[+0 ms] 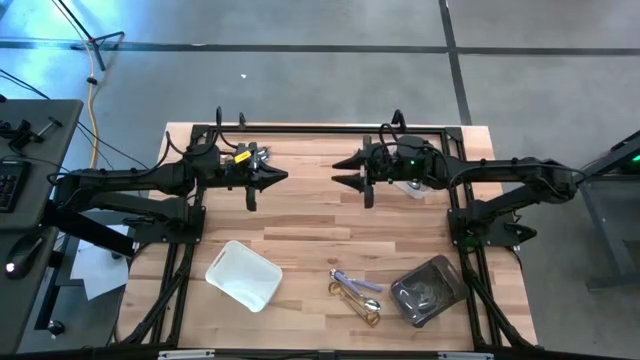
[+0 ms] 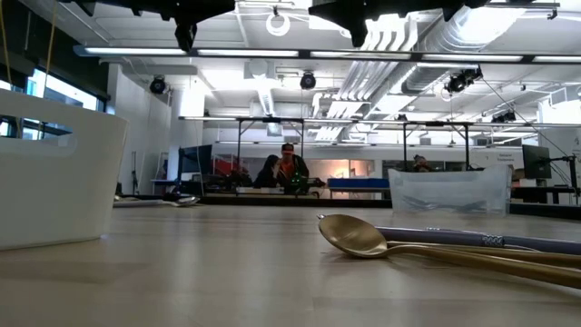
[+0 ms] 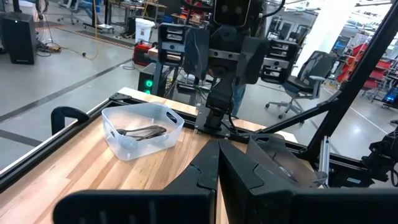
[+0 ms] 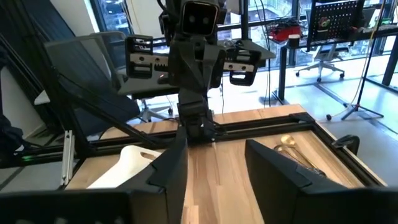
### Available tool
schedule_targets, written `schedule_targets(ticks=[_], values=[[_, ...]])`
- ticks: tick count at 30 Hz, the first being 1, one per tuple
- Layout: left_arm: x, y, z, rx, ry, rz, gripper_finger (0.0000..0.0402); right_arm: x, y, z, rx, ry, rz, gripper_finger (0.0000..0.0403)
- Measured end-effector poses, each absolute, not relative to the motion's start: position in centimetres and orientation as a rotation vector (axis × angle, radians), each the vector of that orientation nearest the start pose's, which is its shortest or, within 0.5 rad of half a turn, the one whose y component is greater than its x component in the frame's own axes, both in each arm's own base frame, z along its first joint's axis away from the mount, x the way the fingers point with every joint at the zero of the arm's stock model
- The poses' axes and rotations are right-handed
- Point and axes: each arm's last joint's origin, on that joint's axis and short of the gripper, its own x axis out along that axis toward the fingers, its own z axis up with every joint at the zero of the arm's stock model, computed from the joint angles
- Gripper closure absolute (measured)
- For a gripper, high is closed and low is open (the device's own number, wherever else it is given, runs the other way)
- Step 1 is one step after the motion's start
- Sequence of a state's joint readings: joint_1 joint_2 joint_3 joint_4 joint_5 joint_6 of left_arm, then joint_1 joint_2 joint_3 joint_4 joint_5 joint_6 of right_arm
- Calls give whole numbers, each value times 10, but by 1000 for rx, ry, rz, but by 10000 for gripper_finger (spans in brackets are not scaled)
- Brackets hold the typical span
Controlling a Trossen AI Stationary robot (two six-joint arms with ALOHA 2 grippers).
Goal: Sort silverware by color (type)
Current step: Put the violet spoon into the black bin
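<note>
Gold spoon (image 2: 359, 238) on table, well apart from raised right end effector (image 1: 345, 172), fingers apart.

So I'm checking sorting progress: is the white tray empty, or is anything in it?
Empty, as far as shown. The high view looks straight into the white tray and only its bare white bottom shows.

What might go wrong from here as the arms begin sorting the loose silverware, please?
Some of the loose silverware lies crossed and touching in one small pile, so a grasp may drag or lift a neighbouring piece too. The gold spoon lies flat on the table, leaving little to grip. The pile sits close to the clear tray, so the right gripper, now open, could nudge that tray.
</note>
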State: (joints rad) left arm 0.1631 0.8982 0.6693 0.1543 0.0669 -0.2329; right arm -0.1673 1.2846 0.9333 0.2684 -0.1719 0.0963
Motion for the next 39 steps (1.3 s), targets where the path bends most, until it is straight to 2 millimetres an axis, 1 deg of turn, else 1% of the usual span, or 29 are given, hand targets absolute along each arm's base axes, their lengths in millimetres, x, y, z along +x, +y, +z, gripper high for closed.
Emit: schedule_targets(ticks=[3, 9, 10, 15, 19, 21, 25, 29, 33, 37, 39], values=[[202, 31, 306, -241, 63, 104, 401, 289, -44, 321, 110, 84, 1, 296], [202, 31, 306, -241, 63, 104, 401, 289, -44, 321, 100, 84, 6, 387], [202, 31, 306, -241, 63, 105, 401, 289, -44, 321, 100, 84, 6, 395], [202, 31, 306, -241, 63, 104, 401, 289, -44, 321, 103, 84, 7, 386], [202, 31, 306, -241, 63, 105, 401, 285, -43, 320, 145, 114, 39, 400], [202, 31, 306, -241, 63, 104, 401, 282, -41, 319, 163, 156, 64, 400], [202, 31, 306, -241, 63, 104, 401, 279, -39, 309, 177, 272, 65, 402], [202, 31, 306, -241, 63, 104, 401, 279, -38, 309, 150, 267, 70, 402], [202, 31, 306, -241, 63, 104, 401, 279, -42, 312, 138, 235, 60, 403], [202, 31, 306, -241, 62, 105, 401, 277, -42, 308, 149, 280, 72, 403], [202, 31, 306, -241, 63, 105, 401, 274, -41, 307, 155, 309, 82, 403]])
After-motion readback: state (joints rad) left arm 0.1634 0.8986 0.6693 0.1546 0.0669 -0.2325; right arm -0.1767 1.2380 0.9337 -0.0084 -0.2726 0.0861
